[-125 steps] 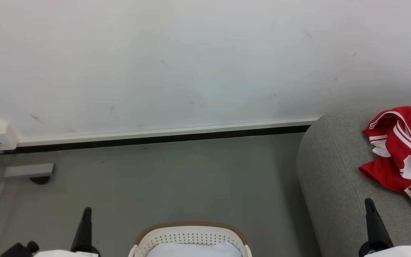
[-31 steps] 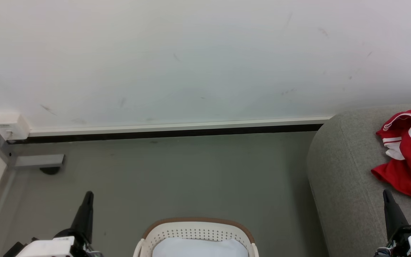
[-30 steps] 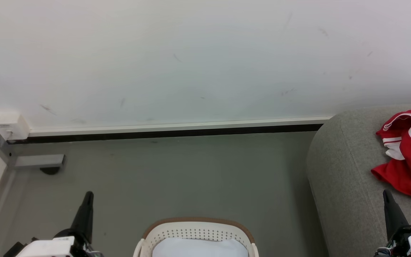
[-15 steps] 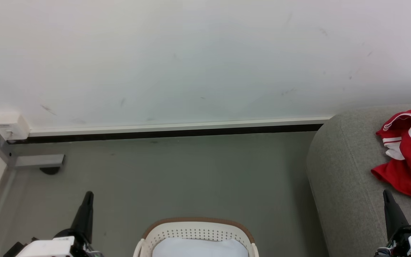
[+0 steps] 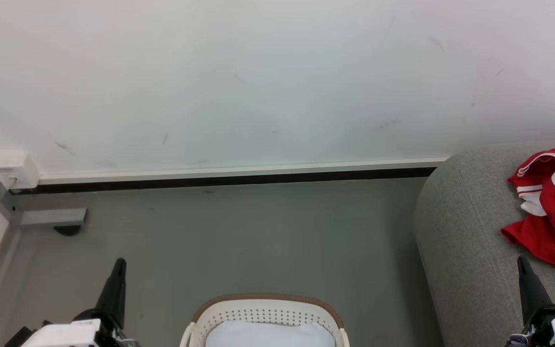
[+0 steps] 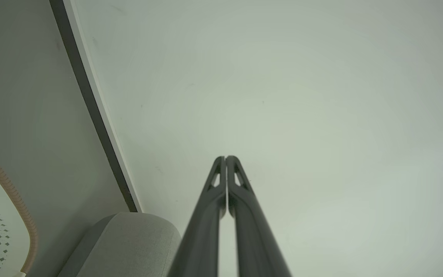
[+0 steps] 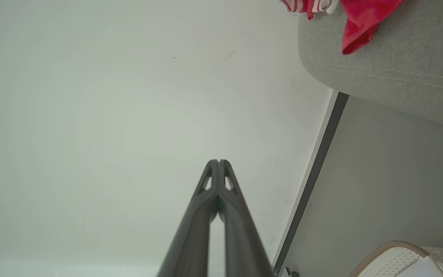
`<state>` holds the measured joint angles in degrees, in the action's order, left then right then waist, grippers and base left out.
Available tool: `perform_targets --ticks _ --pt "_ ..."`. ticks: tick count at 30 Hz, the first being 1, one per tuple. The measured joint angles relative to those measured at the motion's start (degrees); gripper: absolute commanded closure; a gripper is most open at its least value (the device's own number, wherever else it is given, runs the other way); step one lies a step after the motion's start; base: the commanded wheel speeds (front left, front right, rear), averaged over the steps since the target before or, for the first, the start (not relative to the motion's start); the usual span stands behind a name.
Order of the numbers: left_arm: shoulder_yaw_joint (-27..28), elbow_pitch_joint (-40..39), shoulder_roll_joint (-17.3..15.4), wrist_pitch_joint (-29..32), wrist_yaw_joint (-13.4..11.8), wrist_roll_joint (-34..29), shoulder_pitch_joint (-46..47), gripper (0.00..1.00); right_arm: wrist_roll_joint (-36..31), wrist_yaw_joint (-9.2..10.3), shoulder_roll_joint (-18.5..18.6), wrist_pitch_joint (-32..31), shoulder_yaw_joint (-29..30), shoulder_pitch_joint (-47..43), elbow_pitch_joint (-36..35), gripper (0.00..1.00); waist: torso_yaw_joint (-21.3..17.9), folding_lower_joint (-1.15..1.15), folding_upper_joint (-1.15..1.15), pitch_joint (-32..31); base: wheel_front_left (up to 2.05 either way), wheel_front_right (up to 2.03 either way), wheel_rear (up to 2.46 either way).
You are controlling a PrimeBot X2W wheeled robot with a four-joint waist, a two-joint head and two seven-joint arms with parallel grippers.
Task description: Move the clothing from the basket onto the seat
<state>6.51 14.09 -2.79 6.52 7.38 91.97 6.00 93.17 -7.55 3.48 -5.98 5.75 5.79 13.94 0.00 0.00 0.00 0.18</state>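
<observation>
Head view is showing the basket (image 5: 264, 300) on the grey floor (image 5: 239, 231), with the seat (image 5: 460, 231) standing to the right of the basket and apart from it. Red clothing (image 5: 545, 202) is lying crumpled on top of the seat, well to the right of the basket. It is soft jersey with white panels and white stripe trim, bunched into loose folds, with one red corner pointing back toward the basket. No numeral is readable here. Inside the basket a pale bluish-white mass (image 5: 260, 335) is lying low against the perforated far side. Whether it is another garment or a liner cannot be told, and no red is showing there.

The left gripper (image 5: 119, 264) is hanging to the left of the basket. The right gripper (image 5: 522, 260) is hanging to the right of the basket, showing against the seat's grey fabric. Both are pointing up toward the white wall (image 5: 258, 72). In the wrist views each gripper is closed tight, tip against tip, holding nothing.

Judging by this, one garment is already delivered and the robot is sitting between cycles, facing the basket. The next move is probably calling for bending the head and waist down so the basket's inside comes into view. One gripper would then be spreading its jaws and lowering into the basket to pinch whatever cloth lies there. Limp jersey is likely to sag and drag, so a high lift clear of the basket is looking wise.
</observation>
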Motion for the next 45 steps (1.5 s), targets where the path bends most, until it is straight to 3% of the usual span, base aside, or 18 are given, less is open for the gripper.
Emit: perform_targets --ticks 45 --pt "0.00 0.00 0.00 0.01 0.00 0.00 0.01 1.00 -0.32 0.00 -0.24 -0.25 0.35 0.01 0.01 1.00 0.00 0.00 0.00 0.00 0.00 0.00 0.00"
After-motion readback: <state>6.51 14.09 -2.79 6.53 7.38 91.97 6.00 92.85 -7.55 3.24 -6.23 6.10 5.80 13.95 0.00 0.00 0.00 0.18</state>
